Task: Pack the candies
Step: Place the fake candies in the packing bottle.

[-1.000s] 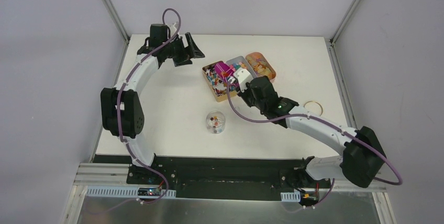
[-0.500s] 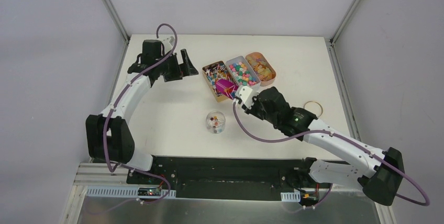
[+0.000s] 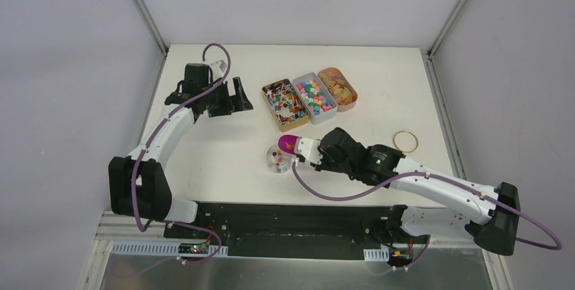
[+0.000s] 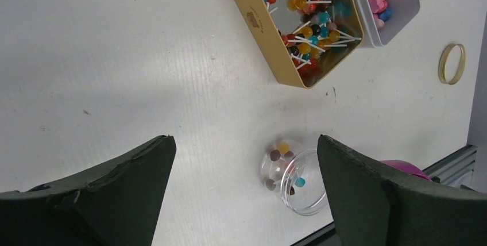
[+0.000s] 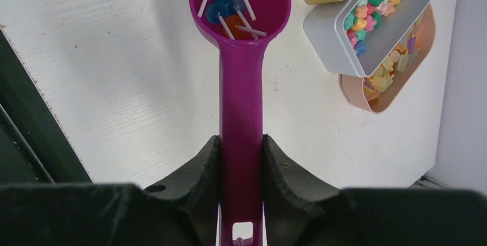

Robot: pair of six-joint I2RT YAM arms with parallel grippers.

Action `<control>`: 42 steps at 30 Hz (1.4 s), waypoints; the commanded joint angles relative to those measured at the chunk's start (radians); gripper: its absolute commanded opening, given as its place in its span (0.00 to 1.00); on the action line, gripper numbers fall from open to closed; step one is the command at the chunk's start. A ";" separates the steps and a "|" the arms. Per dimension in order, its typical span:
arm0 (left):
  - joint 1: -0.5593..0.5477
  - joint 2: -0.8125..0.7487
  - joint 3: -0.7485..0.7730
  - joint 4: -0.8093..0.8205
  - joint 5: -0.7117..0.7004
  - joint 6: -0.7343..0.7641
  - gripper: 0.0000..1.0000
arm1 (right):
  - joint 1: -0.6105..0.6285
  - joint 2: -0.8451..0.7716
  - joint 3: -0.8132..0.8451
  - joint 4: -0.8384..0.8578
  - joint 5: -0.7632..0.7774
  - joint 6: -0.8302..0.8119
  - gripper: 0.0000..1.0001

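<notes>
Top view: the right jaws were clamped on the magenta scoop (image 3: 287, 143), its bowl mid-frame just over the upper rim of the clear jar (image 3: 279, 161). The left jaws hung wide apart and empty, upper left, well away.

Left wrist: the jar (image 4: 296, 180) sat bottom centre with a few candies (image 4: 282, 148) inside.

Right wrist: the handle ran straight up-frame from the jaws, with the loaded candies (image 5: 230, 7) at the top. I'd guess a forward tip drops them in.

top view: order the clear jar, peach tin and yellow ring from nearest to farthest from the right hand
From the right hand, gripping the magenta scoop:
1. clear jar, just left of it
2. peach tin, behind, rightmost tin
3. yellow ring, far right beside the arm
</notes>
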State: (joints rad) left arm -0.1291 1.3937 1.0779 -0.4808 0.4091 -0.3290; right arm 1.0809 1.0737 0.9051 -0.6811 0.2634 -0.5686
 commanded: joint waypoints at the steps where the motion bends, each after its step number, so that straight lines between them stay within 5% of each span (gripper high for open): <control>1: 0.009 -0.026 0.008 0.025 -0.016 0.025 0.99 | 0.039 0.041 0.079 -0.067 0.070 -0.015 0.00; 42: 0.009 -0.034 0.002 -0.007 -0.061 0.028 0.93 | 0.183 0.193 0.290 -0.368 0.229 0.004 0.00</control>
State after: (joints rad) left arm -0.1287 1.3926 1.0779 -0.5018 0.3225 -0.3214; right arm 1.2480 1.2469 1.1309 -1.0142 0.4427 -0.5766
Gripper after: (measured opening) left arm 0.942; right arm 0.300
